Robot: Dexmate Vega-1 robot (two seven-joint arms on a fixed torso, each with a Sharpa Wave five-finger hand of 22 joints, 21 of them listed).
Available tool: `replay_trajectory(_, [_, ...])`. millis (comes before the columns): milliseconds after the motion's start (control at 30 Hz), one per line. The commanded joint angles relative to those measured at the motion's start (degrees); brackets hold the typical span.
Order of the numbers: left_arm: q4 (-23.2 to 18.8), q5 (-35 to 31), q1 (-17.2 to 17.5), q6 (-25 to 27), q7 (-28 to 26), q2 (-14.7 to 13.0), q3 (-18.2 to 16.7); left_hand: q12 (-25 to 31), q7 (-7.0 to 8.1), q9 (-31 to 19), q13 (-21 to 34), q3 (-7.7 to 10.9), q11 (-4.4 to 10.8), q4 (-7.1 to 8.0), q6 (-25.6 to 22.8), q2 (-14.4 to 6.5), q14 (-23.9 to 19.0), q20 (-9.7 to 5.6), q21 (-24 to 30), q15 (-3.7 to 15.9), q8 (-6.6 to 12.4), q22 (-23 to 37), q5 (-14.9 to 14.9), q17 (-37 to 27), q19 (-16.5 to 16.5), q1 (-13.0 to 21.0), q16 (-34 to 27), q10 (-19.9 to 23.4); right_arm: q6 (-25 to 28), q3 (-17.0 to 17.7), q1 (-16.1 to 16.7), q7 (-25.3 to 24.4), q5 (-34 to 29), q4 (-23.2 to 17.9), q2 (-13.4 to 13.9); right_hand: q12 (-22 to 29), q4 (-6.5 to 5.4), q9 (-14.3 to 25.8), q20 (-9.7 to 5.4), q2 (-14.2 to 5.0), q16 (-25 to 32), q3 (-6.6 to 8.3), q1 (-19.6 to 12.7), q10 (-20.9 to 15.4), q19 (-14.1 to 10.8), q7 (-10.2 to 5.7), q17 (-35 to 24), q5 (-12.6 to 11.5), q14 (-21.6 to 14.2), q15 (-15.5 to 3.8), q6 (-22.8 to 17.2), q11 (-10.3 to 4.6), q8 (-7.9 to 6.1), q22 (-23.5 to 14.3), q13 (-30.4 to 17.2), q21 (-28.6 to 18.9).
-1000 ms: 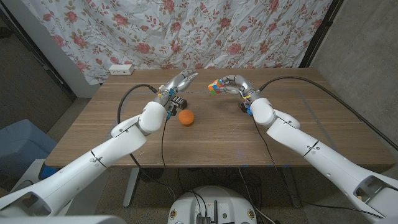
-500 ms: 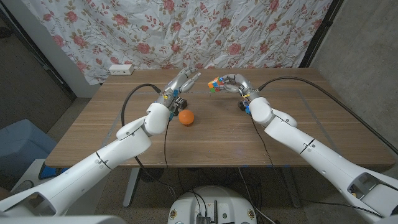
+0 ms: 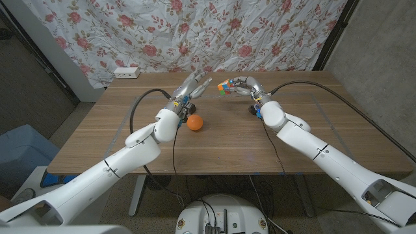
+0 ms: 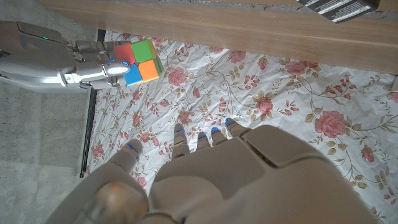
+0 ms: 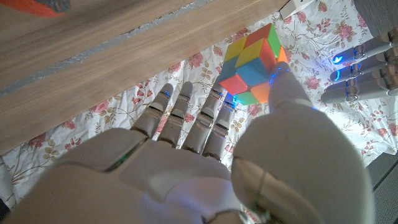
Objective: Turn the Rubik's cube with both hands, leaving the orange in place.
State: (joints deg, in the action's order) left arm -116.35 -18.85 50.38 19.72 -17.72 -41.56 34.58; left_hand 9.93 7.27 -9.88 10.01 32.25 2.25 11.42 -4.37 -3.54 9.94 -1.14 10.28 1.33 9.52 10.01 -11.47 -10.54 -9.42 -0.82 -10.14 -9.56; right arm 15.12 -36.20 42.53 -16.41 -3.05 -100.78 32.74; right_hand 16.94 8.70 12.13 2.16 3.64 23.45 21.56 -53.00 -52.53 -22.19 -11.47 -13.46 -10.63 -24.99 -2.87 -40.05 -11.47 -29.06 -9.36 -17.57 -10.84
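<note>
The right hand [image 3: 246, 85] holds the Rubik's cube [image 3: 225, 88] in its fingertips above the table's [image 3: 227, 140] far side. The left hand [image 3: 192, 86], fingers spread and holding nothing, is raised just beside the cube. The orange [image 3: 195, 123] lies on the table below the left hand.

The left hand [image 3: 195, 85] has reached nearer the Rubik's cube [image 3: 225, 87], which the right hand [image 3: 245, 86] has held almost still.

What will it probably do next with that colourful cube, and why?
Probably bring the left robot hand across to grasp the Rubik's cube. The right robot hand holds it above the table, while the left is open, just short of it. The orange lies below, untouched.
</note>
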Motion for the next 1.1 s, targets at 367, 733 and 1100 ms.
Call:
replay_trajectory(367, [3.0,-0.5,-1.8,-0.1,3.2,1.9,1.3,0.2,3.56,0.0,0.2,-2.09,-0.73,0.03,0.6,-5.5,8.0,0.29,0.3,-1.34,0.45,0.4,-0.5,-0.3,-2.3,-0.6,0.1,-5.8,-0.1,-0.6,0.0,-0.4,-0.5,-0.1,0.4,-0.2,0.08,0.1,0.56,-2.42,0.6,-0.46,-1.5,-1.7,0.1,-1.27,-0.1,-0.2,-0.5,-6.94,-1.8,-1.01,-0.13,-0.2,-0.3,0.2])
replay_trajectory(733, [3.9,0.6,-2.6,-0.5,5.1,1.9,2.0,1.5,5.32,0.0,0.2,-3.58,-3.17,-0.09,3.4,-5.9,8.1,0.55,0.8,-2.89,0.12,0.4,-0.8,-0.2,-2.5,-0.4,-0.4,-3.3,-0.7,-1.0,-0.3,-0.3,-0.7,0.3,0.0,-0.5,0.13,0.0,0.65,-2.60,0.7,-0.70,-1.6,-1.7,0.2,-1.28,-0.2,-0.1,-0.4,-6.87,-1.9,-0.99,-0.09,-0.2,-0.4,0.2])
replay_trajectory(1100, [5.5,2.2,-3.7,-2.4,6.7,2.1,2.7,0.5,5.24,0.0,0.2,-4.62,-2.24,-0.04,3.1,-5.8,9.8,0.88,0.6,-2.83,0.67,0.4,-1.0,-0.2,-3.9,-0.5,-0.1,-6.1,-0.7,-1.3,-0.4,0.0,-1.0,0.2,-0.2,-0.7,0.19,0.0,0.66,-2.74,0.9,-0.99,-1.7,-1.8,0.2,-1.28,-0.2,0.0,-0.3,-6.89,-2.0,-0.98,-0.01,-0.2,-0.6,0.2])
